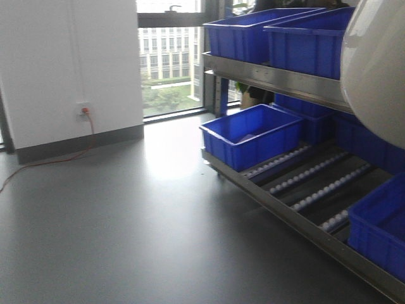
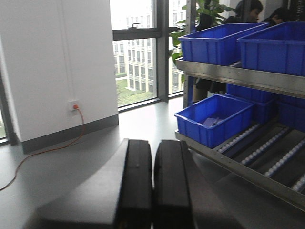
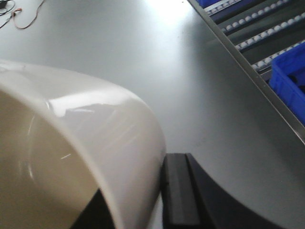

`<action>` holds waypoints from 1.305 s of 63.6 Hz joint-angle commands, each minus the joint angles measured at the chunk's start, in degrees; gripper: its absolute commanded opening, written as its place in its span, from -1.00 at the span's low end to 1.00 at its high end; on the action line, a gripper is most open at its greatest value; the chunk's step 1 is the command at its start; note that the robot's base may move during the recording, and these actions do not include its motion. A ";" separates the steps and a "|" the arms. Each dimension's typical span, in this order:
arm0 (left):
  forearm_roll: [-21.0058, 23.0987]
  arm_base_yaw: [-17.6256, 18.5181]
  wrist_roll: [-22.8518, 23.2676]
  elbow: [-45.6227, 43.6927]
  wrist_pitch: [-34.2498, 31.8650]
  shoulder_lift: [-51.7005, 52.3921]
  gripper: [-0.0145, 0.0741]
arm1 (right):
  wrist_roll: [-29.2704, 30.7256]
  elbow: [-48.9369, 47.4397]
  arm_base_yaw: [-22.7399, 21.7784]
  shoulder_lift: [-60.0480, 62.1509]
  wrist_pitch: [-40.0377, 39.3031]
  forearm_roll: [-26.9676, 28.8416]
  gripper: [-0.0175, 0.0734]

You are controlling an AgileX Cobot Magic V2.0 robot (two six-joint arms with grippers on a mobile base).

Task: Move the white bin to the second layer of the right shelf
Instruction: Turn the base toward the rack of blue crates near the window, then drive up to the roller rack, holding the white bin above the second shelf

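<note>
Half of white bin (image 3: 95,124) out of frame, wall clamped by right jaws; left jaws pressed together, empty.

White wall (image 1: 69,57), socket (image 1: 84,111) with orange plug low down. Grey glossy floor (image 1: 126,221). Tall windows (image 1: 168,63) admit daylight; glare patch on floor. Steel rack (image 1: 278,79) on the right carries blue crates (image 1: 253,136).
</note>
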State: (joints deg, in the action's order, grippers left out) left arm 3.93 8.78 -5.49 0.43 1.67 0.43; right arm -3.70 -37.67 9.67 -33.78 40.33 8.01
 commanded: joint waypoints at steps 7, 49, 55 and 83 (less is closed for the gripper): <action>0.33 0.18 0.43 1.90 -5.15 0.97 -0.48 | 0.14 -1.89 -0.09 0.11 -5.15 0.67 -0.49; 0.33 0.18 0.43 1.90 -5.15 0.97 -0.48 | 0.14 -1.89 -0.09 0.11 -5.15 0.67 -0.49; 0.33 0.18 0.43 1.90 -5.15 0.97 -0.48 | 0.14 -1.89 -0.09 0.11 -5.15 0.67 -0.49; 0.33 0.18 0.43 1.90 -5.15 0.97 -0.48 | 0.14 -1.89 -0.09 0.11 -5.15 0.67 -0.49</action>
State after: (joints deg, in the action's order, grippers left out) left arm 3.93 8.78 -5.49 0.43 1.67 0.43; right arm -3.70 -37.67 9.67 -33.78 40.33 8.01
